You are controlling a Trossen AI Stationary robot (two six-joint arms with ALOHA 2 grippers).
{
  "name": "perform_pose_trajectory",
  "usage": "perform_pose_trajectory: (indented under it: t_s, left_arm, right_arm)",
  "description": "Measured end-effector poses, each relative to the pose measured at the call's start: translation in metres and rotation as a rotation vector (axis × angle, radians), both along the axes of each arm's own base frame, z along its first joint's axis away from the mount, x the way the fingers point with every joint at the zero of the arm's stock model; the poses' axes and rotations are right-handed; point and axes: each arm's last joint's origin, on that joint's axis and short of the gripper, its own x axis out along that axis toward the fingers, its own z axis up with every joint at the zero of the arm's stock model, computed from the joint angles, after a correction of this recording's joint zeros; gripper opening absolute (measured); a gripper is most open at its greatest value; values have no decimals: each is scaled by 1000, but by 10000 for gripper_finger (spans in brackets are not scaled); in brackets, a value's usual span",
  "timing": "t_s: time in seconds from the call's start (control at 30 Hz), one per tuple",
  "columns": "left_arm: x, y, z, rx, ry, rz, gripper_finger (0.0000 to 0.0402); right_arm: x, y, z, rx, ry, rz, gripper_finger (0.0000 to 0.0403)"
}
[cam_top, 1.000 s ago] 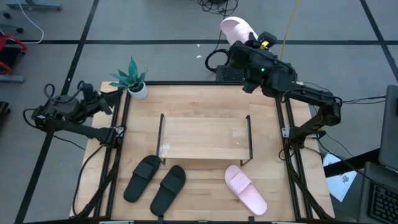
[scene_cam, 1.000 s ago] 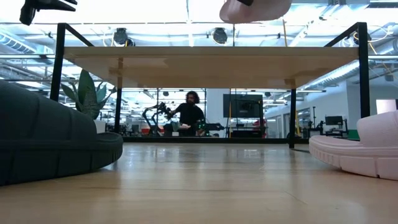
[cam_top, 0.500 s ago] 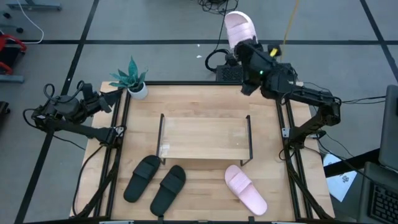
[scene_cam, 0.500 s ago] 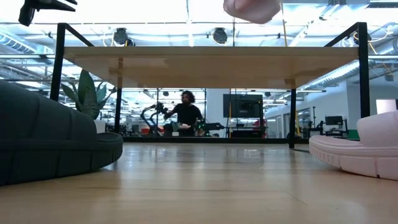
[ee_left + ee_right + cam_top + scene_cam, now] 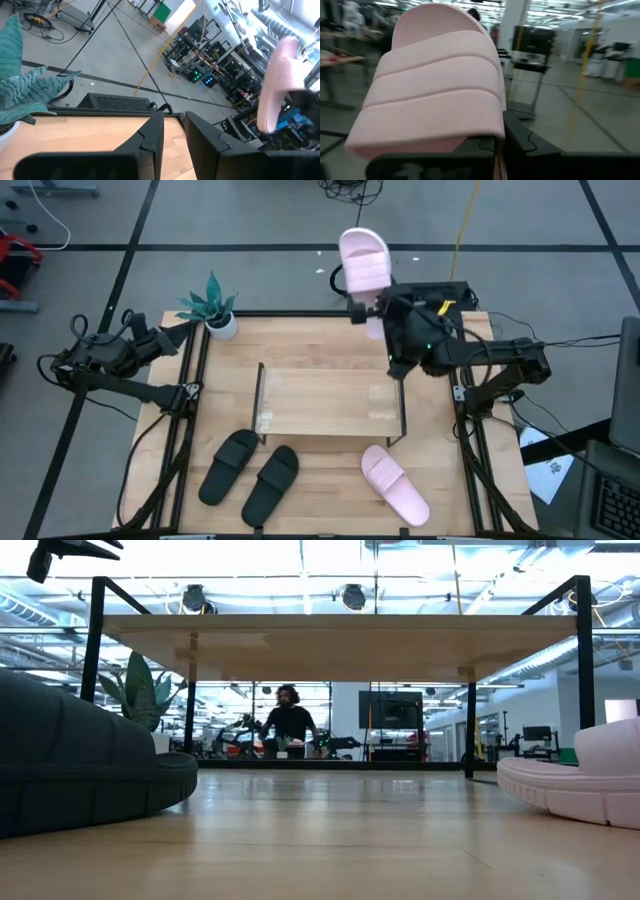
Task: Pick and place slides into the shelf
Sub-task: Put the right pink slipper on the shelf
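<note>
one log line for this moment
right gripper: shut on pink slide, behind shelf | left gripper: idle by plant

Grey floor (image 5: 250,220), bright ceiling lights (image 5: 300,555)

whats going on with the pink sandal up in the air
The right pincer is shut on a pink slide, holding it above the table's far edge, just behind the shelf. The shelf top is bare. The other pink slide and the two black slides lie on the table in front of it. The left pincer waits by the potted plant.
</note>
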Motion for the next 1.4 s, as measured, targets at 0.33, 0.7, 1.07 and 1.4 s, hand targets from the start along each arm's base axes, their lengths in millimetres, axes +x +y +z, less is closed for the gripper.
perform_pose_trajectory:
  t_s: [0.33, 0.7, 1.07, 1.4]
  left_arm:
    - [0, 0, 0, -45, -40, 8, 76]
    - [1, -1, 0, -74, -60, -16, 76]
    - [1, -1, 0, -78, -55, -46, 76]
    - [2, -2, 0, -92, -55, -90, 76]
  right_arm:
    - [-10, 54, -10, 46, -221, 175, 0]
    - [-8, 91, -28, 91, -347, 284, 0]
    - [1, 122, -50, 140, -466, 356, 0]
    - [-3, 138, -67, 189, -579, 397, 0]
